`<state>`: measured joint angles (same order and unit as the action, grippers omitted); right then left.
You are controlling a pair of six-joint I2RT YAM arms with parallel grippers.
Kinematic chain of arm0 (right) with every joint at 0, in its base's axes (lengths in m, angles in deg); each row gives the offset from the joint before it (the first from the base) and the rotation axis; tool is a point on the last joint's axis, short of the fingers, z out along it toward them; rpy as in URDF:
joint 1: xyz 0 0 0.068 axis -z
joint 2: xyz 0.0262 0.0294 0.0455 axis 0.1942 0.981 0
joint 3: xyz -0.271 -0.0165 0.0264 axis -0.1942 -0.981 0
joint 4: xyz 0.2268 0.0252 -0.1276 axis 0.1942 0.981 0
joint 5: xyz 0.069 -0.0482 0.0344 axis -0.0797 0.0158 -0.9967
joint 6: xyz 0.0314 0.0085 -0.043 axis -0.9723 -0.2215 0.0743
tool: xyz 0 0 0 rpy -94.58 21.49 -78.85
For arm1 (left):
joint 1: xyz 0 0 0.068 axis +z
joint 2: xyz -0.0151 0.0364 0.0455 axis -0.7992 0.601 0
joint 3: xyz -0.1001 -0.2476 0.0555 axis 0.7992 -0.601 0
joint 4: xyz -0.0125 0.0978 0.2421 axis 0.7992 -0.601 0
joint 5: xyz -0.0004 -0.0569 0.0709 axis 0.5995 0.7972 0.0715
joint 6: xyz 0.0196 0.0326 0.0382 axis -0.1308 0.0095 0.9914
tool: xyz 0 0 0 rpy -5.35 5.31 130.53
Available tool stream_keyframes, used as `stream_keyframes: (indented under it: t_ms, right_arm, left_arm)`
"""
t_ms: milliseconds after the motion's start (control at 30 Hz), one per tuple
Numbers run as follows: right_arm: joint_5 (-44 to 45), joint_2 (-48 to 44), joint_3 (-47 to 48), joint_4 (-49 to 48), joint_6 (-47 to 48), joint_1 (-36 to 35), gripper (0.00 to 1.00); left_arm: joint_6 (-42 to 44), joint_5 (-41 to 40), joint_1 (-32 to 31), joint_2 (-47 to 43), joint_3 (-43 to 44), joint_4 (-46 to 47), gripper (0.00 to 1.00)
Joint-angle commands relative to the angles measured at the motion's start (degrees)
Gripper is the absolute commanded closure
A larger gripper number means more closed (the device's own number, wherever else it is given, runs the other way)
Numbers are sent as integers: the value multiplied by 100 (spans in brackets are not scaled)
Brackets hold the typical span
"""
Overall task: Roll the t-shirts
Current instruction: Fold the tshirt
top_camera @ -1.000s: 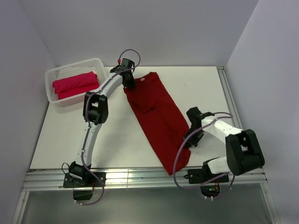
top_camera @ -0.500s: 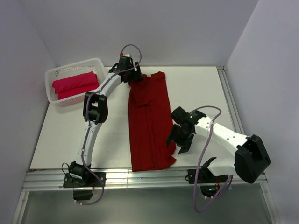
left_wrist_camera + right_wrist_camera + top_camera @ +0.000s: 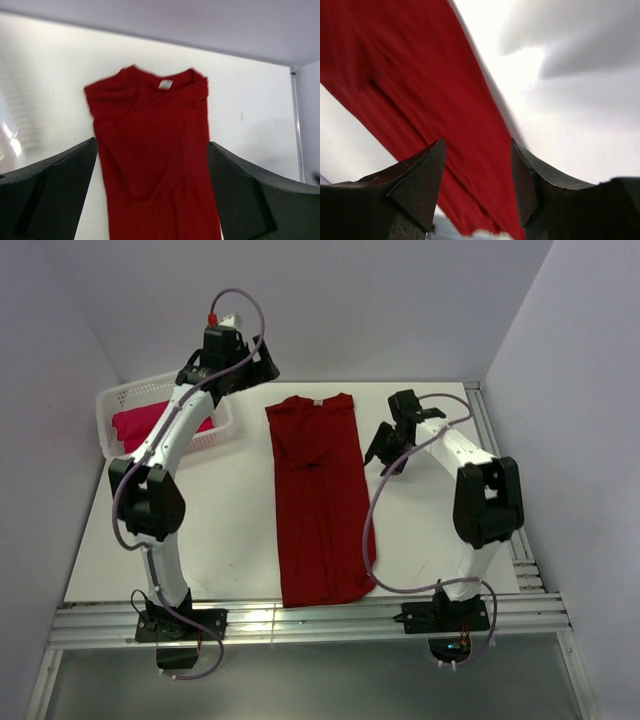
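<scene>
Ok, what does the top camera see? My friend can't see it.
A dark red t-shirt lies folded into a long strip on a white table, collar at the far end. The left gripper and right gripper hover open beside that end, holding nothing; a pinker shirt sits in a white basket at far left.

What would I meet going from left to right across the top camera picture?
white basket → left tool → dark red t-shirt → right tool
</scene>
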<state>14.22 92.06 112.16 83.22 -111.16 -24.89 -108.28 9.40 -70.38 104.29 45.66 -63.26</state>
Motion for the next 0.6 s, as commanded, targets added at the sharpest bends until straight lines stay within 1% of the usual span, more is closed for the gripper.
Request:
stream_keyframes:
  t_ms: [0,33,67,100,133,167,233,300,367,467,567]
  right_arm:
    - [-309,947,966,-760,619,182,39]
    - [-388,1117,1115,-882,645,270,40]
    - [-458,1275,1395,-935,654,306,40]
    - [-520,1590,1546,-962,671,332,40]
    - [-538,1741,1704,-971,715,350,40]
    - [-555,1882,1993,-936,733,367,40]
    - [-555,2304,2293,-866,795,376,39]
    - [-687,2611,2531,-892,830,402,39]
    - [-810,2848,2680,-953,847,464,40]
    - [-915,3078,2865,-866,847,508,43]
    - [-1030,3263,2840,-918,830,508,47]
  left_arm:
    - [-130,210,45,-250,-1208,-253,6]
    - [-349,281,36,-356,-1881,-147,6]
    - [-456,369,36,-566,-2244,228,6]
    - [-561,439,36,-664,-2570,397,7]
    - [-780,588,36,-734,-3130,564,7]
    - [-869,694,36,-813,-3353,914,7]
    - [-1079,931,27,-770,-3723,1127,6]
    - [-1186,1116,27,-604,-3795,1364,4]
    - [-1265,1300,18,-332,-3664,1436,4]
    - [-1239,1301,-34,-15,-3286,1383,3]
    - [-1239,1310,-34,318,-2943,1304,4]
